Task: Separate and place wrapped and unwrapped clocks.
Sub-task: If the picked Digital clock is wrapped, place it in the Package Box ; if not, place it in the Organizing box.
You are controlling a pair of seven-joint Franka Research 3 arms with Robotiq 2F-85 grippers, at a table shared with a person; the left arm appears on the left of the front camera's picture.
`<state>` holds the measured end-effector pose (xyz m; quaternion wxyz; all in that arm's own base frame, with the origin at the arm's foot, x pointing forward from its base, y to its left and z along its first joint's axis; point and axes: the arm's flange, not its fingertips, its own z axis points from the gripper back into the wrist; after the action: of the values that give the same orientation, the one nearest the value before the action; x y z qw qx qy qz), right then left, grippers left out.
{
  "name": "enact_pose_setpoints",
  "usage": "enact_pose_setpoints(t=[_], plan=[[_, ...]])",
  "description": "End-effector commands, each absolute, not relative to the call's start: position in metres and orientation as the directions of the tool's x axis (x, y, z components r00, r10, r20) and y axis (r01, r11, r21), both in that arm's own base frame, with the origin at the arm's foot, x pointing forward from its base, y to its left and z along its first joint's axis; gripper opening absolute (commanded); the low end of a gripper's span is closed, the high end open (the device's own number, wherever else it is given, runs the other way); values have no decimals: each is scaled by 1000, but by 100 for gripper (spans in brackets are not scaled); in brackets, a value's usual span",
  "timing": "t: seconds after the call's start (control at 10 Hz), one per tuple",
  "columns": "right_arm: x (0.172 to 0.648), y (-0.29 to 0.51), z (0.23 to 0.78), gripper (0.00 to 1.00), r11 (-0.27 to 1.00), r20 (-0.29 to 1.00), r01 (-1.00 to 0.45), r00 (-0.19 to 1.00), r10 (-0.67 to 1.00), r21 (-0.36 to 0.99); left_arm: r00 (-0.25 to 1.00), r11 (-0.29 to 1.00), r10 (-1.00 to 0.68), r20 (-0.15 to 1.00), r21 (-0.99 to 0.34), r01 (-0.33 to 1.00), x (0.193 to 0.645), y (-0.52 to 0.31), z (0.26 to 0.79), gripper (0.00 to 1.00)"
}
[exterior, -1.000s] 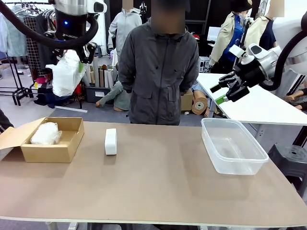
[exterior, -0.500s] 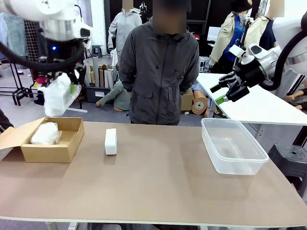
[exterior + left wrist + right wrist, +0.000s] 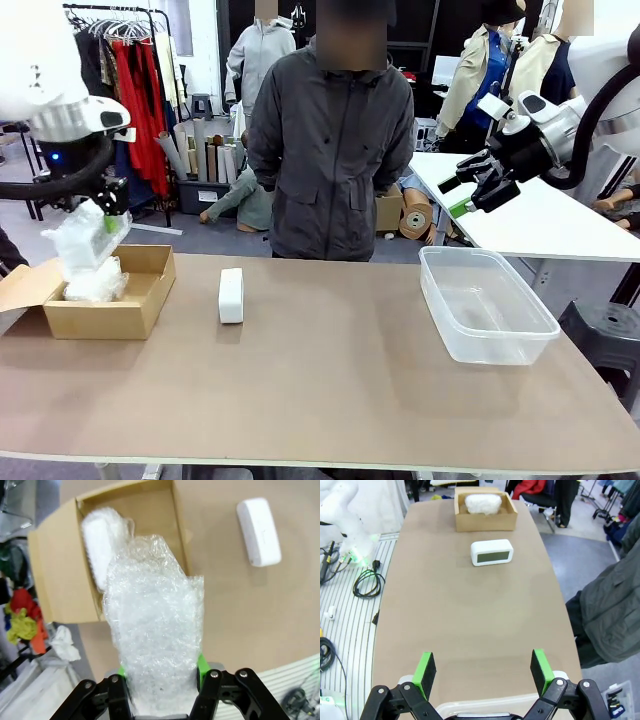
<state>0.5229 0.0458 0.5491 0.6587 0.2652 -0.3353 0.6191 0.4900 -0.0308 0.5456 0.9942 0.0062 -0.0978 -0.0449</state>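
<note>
**Front view.** At the left of the frame the left jaws are closed on the second wrapped clock point(image 3: 82, 243), a lumpy bundle of crinkly clear film, and hold it just above the open cardboard box point(image 3: 112, 318). The first wrapped clock point(image 3: 95, 283) lies inside that box. The bare clock point(image 3: 231, 295), a smooth white rounded block, stands on the brown surface point(image 3: 330, 390) right of the box, untouched. The clear plastic tub point(image 3: 438, 298) at right is empty. The right jaws hang spread wide and empty at upper right. Judged from this, one of three placements is done, one is under way, and the bare clock remains, probably for the tub.

**Left wrist view.** The green pads point(image 3: 200, 664) pinch the base of the second wrapped clock point(image 3: 155, 640). Beyond it are the box point(image 3: 55, 580), with the first wrapped clock point(image 3: 102, 540) inside, and the bare clock point(image 3: 258, 531) at upper right.

**Right wrist view.** The green pads point(image 3: 424, 672) stand well apart and hold nothing, over the tub rim point(image 3: 485, 705). The bare clock point(image 3: 491, 552) shows a grey display. Beyond it are the matte box point(image 3: 485, 522) and the first wrapped clock point(image 3: 482, 502).
</note>
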Motion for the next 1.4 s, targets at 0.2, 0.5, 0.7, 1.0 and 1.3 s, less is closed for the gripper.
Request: enact_pose_setpoints(t=[0.2,0.5,0.7,1.0,1.3], plan=[[522,47,552,100,89,770,-994,4,638,-68,974,997,-78,210,10,78,501,-23,533,0],[522,47,552,100,89,770,-994,4,638,-68,974,997,-78,210,10,78,501,-23,533,0],[522,47,552,100,89,770,-994,4,638,-68,972,998,-60,227,0,62,517,-18,525,0],[522,47,552,100,89,770,-994,4,638,-68,966,995,-38,255,-76,59,554,0,504,0],[522,47,552,100,89,770,-994,4,638,-68,963,990,-78,258,-95,106,578,10,477,0]])
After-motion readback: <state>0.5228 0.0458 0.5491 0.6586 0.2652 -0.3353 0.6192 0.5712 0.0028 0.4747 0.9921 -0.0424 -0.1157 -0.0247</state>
